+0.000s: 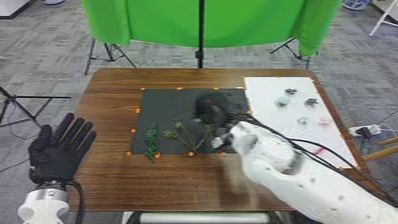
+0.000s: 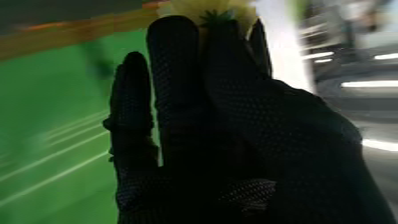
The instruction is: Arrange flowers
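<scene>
Over the back right of the black mat [image 1: 164, 102], my right hand [image 1: 213, 107] is blurred in the head view. In the right wrist view, the thumb and fingers of my right hand [image 2: 178, 100] pinch a pale yellow flower [image 2: 185, 7] with a green base at their tips. A narrow green sprig [image 1: 151, 141] and a branching green stem [image 1: 188, 137] lie on the mat. Pale flower heads [image 1: 282, 102], darker ones [image 1: 311, 102] and a pink one [image 1: 324, 121] rest on the white sheet [image 1: 266, 90]. My left hand [image 1: 60, 150] is open, palm up, at the table's left.
The brown table [image 1: 107, 95] extends around the mat and sheet, with small orange tape marks along their edges. My right arm crosses the sheet's front part, with black cables alongside. A green backdrop [image 1: 151, 25] stands on stands behind the table.
</scene>
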`<move>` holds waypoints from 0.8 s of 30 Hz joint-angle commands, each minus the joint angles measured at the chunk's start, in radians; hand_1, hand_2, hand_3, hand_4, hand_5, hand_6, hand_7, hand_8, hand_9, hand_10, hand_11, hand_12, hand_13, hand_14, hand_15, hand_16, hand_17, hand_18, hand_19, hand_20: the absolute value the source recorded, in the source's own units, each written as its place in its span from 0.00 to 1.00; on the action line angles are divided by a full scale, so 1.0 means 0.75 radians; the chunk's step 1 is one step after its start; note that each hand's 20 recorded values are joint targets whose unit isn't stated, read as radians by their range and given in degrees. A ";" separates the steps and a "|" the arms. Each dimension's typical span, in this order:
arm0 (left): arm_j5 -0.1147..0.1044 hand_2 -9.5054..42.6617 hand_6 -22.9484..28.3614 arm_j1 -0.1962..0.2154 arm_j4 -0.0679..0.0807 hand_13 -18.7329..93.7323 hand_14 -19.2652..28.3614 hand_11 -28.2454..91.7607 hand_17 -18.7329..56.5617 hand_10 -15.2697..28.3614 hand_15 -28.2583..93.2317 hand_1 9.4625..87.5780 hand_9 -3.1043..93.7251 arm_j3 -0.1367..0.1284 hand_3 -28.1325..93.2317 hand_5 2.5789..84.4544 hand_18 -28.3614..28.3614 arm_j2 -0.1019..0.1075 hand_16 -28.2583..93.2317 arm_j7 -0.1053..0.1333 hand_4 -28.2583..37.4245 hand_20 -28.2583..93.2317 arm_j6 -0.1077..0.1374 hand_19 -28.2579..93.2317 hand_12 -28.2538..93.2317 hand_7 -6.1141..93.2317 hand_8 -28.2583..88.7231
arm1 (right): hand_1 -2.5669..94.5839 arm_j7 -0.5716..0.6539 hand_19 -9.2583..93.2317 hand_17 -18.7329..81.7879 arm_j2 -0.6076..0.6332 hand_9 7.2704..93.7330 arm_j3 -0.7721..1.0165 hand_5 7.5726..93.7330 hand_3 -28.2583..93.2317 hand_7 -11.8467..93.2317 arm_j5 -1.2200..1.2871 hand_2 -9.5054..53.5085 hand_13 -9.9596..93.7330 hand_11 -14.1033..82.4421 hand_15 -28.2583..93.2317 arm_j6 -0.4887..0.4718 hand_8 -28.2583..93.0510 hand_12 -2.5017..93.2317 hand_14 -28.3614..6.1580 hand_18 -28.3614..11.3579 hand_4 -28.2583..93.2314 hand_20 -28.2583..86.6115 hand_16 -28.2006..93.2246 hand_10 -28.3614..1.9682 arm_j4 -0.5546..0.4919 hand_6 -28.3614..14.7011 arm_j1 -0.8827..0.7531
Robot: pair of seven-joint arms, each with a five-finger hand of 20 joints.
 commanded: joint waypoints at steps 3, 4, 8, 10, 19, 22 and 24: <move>-0.015 0.45 0.64 -0.031 0.006 0.40 0.71 0.37 0.21 0.70 0.43 0.22 0.40 0.025 0.84 0.50 0.70 0.048 0.20 0.009 0.00 0.33 0.035 0.41 0.32 0.10 0.19 | 0.73 -0.035 0.80 0.49 -0.351 0.82 -0.330 0.71 0.79 0.47 -0.026 0.00 0.75 0.24 0.59 0.025 0.22 0.44 0.65 0.26 0.00 0.54 0.58 0.60 0.093 0.65 0.264; -0.012 0.46 0.64 -0.024 0.003 0.40 0.71 0.37 0.21 0.70 0.43 0.22 0.40 0.024 0.84 0.50 0.70 0.054 0.20 0.015 0.00 0.33 0.035 0.41 0.32 0.10 0.19 | 0.73 -0.038 0.80 0.49 -0.379 0.82 -0.343 0.70 0.79 0.47 -0.009 0.00 0.75 0.24 0.59 0.020 0.22 0.44 0.66 0.26 0.00 0.54 0.58 0.60 0.119 0.65 0.266; -0.003 0.47 0.65 -0.018 -0.002 0.40 0.73 0.36 0.20 0.71 0.44 0.22 0.40 0.019 0.83 0.50 0.71 0.090 0.20 0.022 0.00 0.33 0.041 0.43 0.33 0.10 0.19 | 0.72 -0.005 0.80 0.49 -0.474 0.82 -0.401 0.70 0.78 0.47 0.050 0.00 0.75 0.24 0.59 0.018 0.22 0.43 0.65 0.25 0.00 0.55 0.58 0.60 0.232 0.65 0.292; -0.002 0.47 0.66 -0.023 -0.003 0.40 0.73 0.36 0.19 0.72 0.43 0.23 0.40 0.021 0.83 0.49 0.72 0.094 0.20 0.027 0.00 0.33 0.045 0.43 0.33 0.09 0.19 | 0.72 -0.009 0.80 0.49 -0.507 0.82 -0.419 0.69 0.78 0.47 0.009 0.00 0.75 0.24 0.58 0.026 0.22 0.43 0.65 0.25 0.00 0.55 0.57 0.61 0.287 0.65 0.301; -0.003 0.48 0.66 -0.080 0.022 0.40 0.76 0.35 0.18 0.73 0.43 0.23 0.39 0.044 0.82 0.49 0.73 0.102 0.19 0.013 0.00 0.32 0.054 0.45 0.33 0.08 0.19 | 0.71 0.050 0.79 0.49 -0.581 0.79 -0.351 0.67 0.77 0.47 -0.120 0.00 0.74 0.24 0.58 -0.040 0.20 0.42 0.67 0.26 0.00 0.55 0.56 0.63 0.415 0.65 0.251; 0.001 0.48 0.66 -0.058 0.013 0.40 0.76 0.35 0.18 0.74 0.42 0.23 0.39 0.040 0.82 0.48 0.74 0.095 0.19 0.021 0.00 0.32 0.045 0.46 0.33 0.08 0.19 | 0.71 0.132 0.79 0.49 -0.583 0.78 -0.360 0.66 0.77 0.44 -0.108 0.00 0.73 0.24 0.58 -0.042 0.19 0.40 0.68 0.26 0.00 0.54 0.56 0.63 0.410 0.65 0.250; -0.006 0.49 0.66 -0.052 0.011 0.40 0.76 0.34 0.17 0.74 0.42 0.23 0.39 0.039 0.82 0.48 0.74 0.094 0.19 0.021 0.00 0.32 0.039 0.46 0.33 0.08 0.19 | 0.71 0.154 0.79 0.49 -0.577 0.78 -0.364 0.66 0.77 0.41 -0.100 0.00 0.73 0.23 0.58 -0.069 0.19 0.39 0.68 0.26 0.00 0.54 0.56 0.62 0.399 0.64 0.251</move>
